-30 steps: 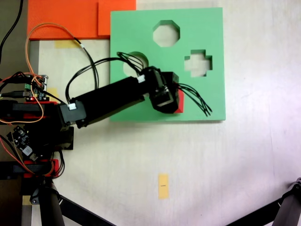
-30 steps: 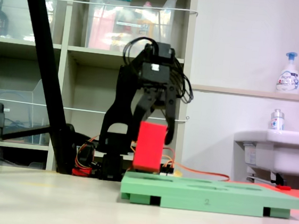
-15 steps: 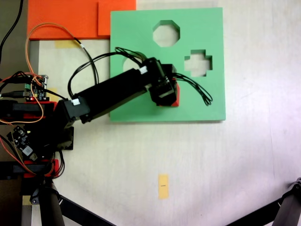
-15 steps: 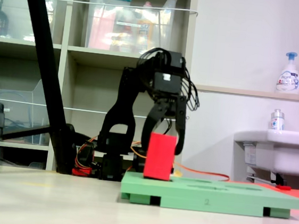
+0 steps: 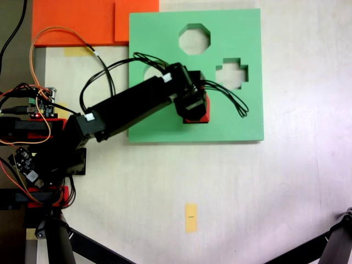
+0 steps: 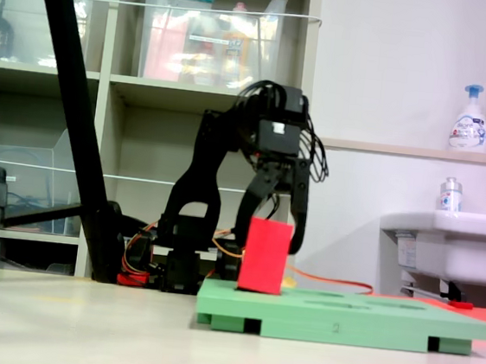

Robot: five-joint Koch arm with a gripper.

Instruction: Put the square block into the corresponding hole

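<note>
Over the flat green foam board (image 6: 346, 318), the black gripper (image 6: 271, 228) has its fingers clamped on the small bright red foam cube (image 6: 265, 256), whose slightly tilted bottom edge reaches the board's top surface.

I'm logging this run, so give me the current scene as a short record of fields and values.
arm: one black Koch arm reaching over the green foam board
gripper: gripper shut on the square block
square block: red, tilted slightly, its lower end at the board's top surface in the second exterior view
hole: hidden under the gripper in the first exterior view
open cutouts: octagonal cutout, cross-shaped cutout
block seated: cannot tell; most of it stands above the board
other items: orange foam sheets, yellow paper tag
</note>
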